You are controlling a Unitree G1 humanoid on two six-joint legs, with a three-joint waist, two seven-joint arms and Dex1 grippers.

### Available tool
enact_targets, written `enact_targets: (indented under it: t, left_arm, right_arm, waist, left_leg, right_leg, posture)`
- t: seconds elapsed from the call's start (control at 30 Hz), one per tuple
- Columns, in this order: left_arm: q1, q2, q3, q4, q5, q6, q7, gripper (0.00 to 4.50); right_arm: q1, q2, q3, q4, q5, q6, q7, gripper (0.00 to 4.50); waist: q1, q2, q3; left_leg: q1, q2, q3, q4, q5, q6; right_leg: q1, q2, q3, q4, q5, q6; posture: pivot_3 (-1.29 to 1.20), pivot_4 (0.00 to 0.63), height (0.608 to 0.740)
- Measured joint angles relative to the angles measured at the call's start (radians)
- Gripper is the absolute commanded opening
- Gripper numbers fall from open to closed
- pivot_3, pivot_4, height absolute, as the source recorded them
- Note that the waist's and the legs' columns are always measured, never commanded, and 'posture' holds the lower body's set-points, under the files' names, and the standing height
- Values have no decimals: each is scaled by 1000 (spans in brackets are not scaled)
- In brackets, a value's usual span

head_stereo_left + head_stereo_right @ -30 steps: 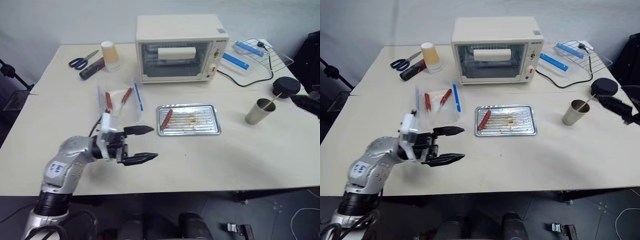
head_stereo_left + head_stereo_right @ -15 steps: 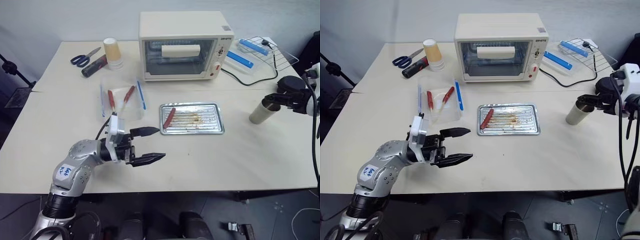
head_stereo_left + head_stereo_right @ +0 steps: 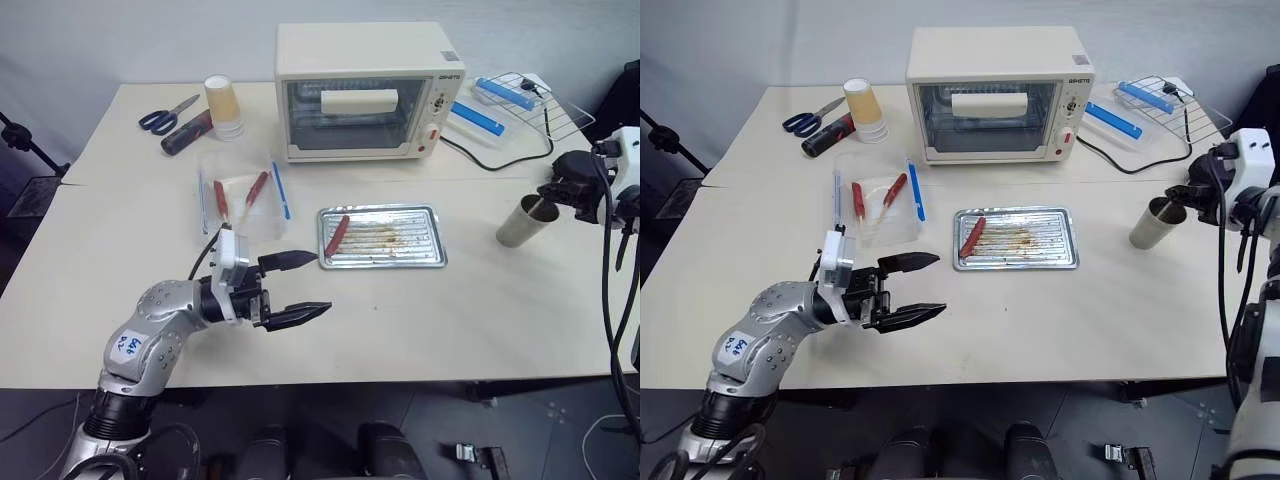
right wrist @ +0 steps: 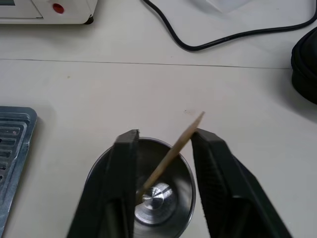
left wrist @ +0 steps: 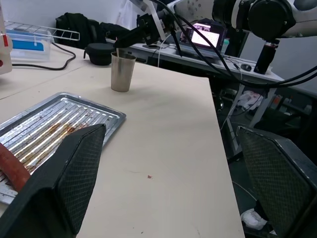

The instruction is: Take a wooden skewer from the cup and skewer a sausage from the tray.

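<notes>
Left gripper (image 3: pixel 297 287) hovers, fingers apart, empty. Slim dark red sausage (image 3: pixel 334 234) lies in the shiny ridged metal tray (image 3: pixel 425 260). Right gripper (image 4: pixel 163 148) straddles the thin pale wooden skewer (image 4: pixel 174 151) leaning in the grey-beige metal cup (image 4: pixel 185 198), fingers not yet clamped. Judged light, stiff, snappable; pinch its upper shaft.

- The wooden skewer (image 4: pixel 171 154) leans out of the cup (image 4: pixel 148 208) — from the head camera it is thin but can be made out.
- Cup's near rim is cut off at the right wrist picture's edge.
- Right gripper (image 4: pixel 163 148) — whether its fingers touch the skewer cannot be told.
- Sausage (image 5: pixel 12 166) in the left wrist view is half hidden behind a finger (image 5: pixel 74 168).
</notes>
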State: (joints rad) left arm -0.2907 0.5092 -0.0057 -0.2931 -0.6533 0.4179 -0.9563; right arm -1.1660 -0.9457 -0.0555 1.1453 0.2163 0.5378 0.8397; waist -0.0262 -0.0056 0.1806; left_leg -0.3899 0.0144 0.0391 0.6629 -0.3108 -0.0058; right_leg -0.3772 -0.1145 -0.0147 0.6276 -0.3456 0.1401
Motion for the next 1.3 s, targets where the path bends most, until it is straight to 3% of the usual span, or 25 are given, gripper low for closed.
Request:
enact_targets:
  t: [0.07,0.43,0.8,0.93,0.97,1.03,1.13,1.3]
  left_arm:
    - [6,0,1,-9,0,1,4,4500]
    - [22,0,7,-9,-1,5,12,4500]
    - [34,-18,53,-3,-27,12,24,4500]
    - [47,-17,76,0,-36,26,24,4500]
    - [46,-21,79,5,-34,20,26,4500]
    - [34,-65,79,21,-5,-43,37,4500]
    - [27,-108,56,22,38,-128,42,4500]
    - [11,-160,17,24,59,-150,70,4500]
  right_arm:
    - [0,8,-24,6,-3,-11,1,13]
    - [20,-26,-110,-19,8,48,101,13]
    - [175,-260,-278,-438,227,280,433,13]
    - [242,-269,-390,-624,350,475,408,13]
    - [266,-215,-462,-713,404,557,363,13]
    - [322,-15,-636,-958,550,744,219,13]
    - [422,319,-786,-1247,700,918,-17,13]
    - [490,712,-868,-1483,942,980,-362,13]
  waist:
    - [0,0,0]
    - [3,0,0]
    - [12,1,0]
    - [13,1,0]
    - [12,1,0]
    - [9,-3,-2]
    - [22,-4,-2]
    - [35,0,-2]
  left_leg:
    - [0,0,0,0,0,0]
    - [0,0,1,0,0,0]
    - [1,0,0,1,0,0]
    - [2,1,-3,1,0,0]
    - [3,2,-3,0,0,0]
    - [3,4,-5,2,0,-2]
    - [2,4,-6,2,0,-2]
    - [-2,-1,-7,3,1,0]
  right_leg:
    - [0,0,0,0,0,0]
    - [0,0,0,0,0,0]
    - [1,0,0,-1,0,0]
    - [1,0,2,0,0,0]
    - [1,1,3,0,0,0]
    - [2,2,1,1,1,-1]
    - [1,2,0,5,3,-1]
    - [-2,-1,1,9,3,-1]
  posture:
    - [0,150,740]
    - [0,150,740]
    - [0,150,740]
    - [0,150,740]
    - [0,150,740]
    - [0,150,740]
    - [0,150,740]
    - [0,150,740]
